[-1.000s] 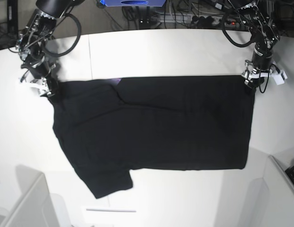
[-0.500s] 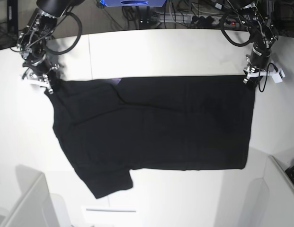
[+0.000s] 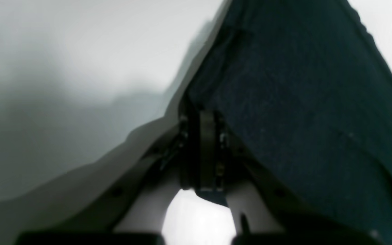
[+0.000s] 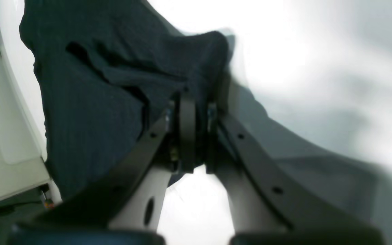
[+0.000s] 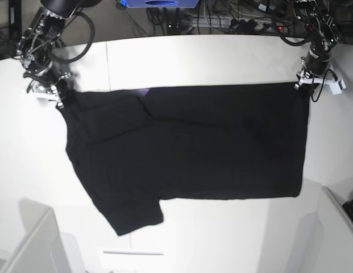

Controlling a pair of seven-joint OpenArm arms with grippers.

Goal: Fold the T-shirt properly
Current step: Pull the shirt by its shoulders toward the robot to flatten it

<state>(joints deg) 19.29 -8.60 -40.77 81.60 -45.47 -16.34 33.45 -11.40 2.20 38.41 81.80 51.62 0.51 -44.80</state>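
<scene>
Black knit T-shirt (image 5: 187, 148) spread plain side up on white table (image 5: 199, 60), 1 sleeve toward near edge, purple sliver at collar perhaps print, 2 far corners pinched, left gripper (image 3: 201, 126) and right gripper (image 4: 192, 102) clamped on cloth, wrist views blurred

white table (image 5: 210, 57); cable clutter (image 5: 233, 23) past its far edge; white bins off near-left corner (image 5: 34, 244) and near-right corner (image 5: 335, 227).
</scene>
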